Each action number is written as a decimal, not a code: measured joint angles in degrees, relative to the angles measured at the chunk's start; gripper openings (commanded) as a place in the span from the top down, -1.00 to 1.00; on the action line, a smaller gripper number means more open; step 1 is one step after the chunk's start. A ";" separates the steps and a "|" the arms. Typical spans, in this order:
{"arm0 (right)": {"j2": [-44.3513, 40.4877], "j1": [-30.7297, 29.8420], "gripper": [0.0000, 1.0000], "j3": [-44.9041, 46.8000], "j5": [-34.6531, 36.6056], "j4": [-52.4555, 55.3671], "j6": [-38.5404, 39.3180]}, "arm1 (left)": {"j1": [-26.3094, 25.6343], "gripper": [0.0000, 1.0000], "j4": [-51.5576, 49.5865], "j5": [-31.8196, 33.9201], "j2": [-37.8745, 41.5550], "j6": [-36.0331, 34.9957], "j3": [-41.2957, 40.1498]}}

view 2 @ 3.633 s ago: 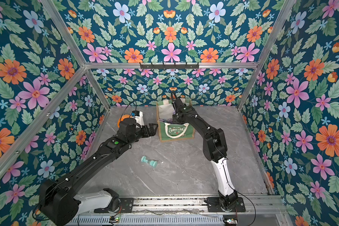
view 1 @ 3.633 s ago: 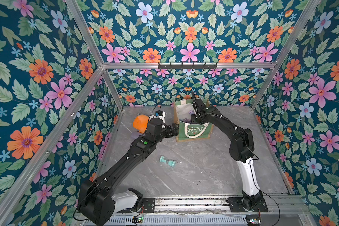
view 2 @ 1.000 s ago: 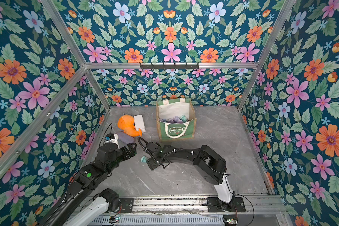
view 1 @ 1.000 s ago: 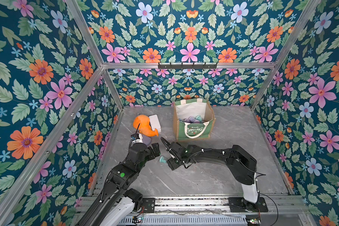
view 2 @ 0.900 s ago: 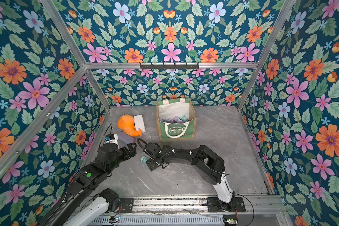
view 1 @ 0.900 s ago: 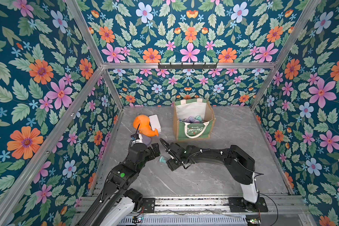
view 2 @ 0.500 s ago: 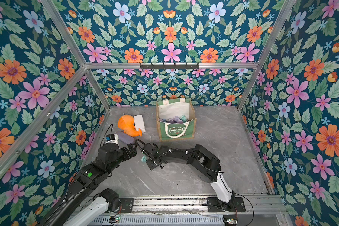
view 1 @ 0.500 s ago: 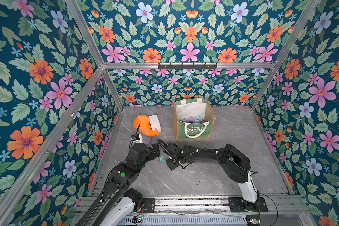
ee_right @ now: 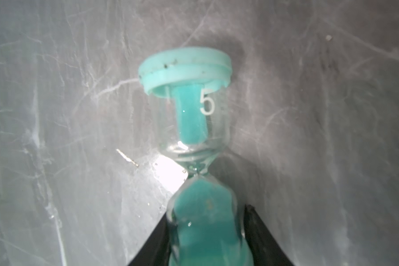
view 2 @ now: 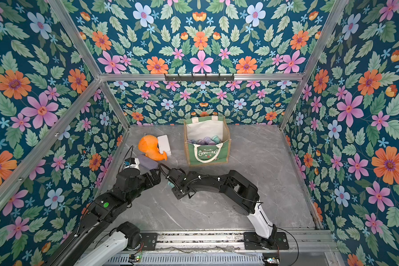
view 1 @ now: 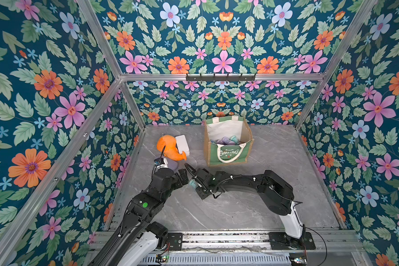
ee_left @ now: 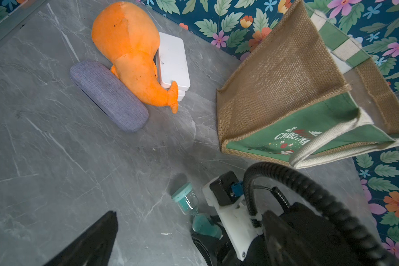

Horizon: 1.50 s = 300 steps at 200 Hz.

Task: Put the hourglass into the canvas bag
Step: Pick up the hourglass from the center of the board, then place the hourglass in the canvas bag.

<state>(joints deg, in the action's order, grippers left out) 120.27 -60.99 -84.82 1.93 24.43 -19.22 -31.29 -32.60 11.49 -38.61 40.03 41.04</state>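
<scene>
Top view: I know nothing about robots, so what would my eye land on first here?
Probably the loud floral wallpaper on the walls around the grey marbled table. Next, the bright orange plush toy at the back left, a little way left of the green CHRISTMAS canvas bag. Nearer the camera, the right gripper has its fingers either side of a small teal hourglass.

One boxy green canvas bag [view 1: 245, 150] with tan burlap sides stands at 12 o'clock on the single grey marbled table [view 1: 240, 207]. At 9 o'clock there is one glass hourglass [ee_left: 186, 200] with teal sand. At 10 o'clock are one orange plush whale-shaped toy [view 1: 168, 149], one white rectangular box [view 1: 182, 142] and one grey-blue fabric glasses case [ee_left: 108, 95]. There are two black robot arms, the left arm [view 1: 145, 205] and the right arm [view 1: 251, 182]. The small purple and teal pieces [view 1: 226, 140] inside the bag are too heaped to count.
</scene>
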 measured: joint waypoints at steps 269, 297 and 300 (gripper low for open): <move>-22.29 16.17 0.25 -14.88 -0.85 12.00 0.15 | 0.00 -1.00 2.56 -2.99 -8.83 -8.11 15.30; -21.59 20.74 0.26 -17.46 -0.96 13.03 0.17 | 0.00 -1.00 5.44 -5.68 -12.70 -9.20 16.68; -21.40 21.20 0.26 -17.68 -0.94 13.05 0.20 | 0.00 -1.00 5.73 -5.92 -13.11 -9.35 16.79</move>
<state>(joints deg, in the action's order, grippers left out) 98.87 -39.79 -102.50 0.99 37.47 -19.03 -31.29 -26.87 5.56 -51.72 30.68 57.82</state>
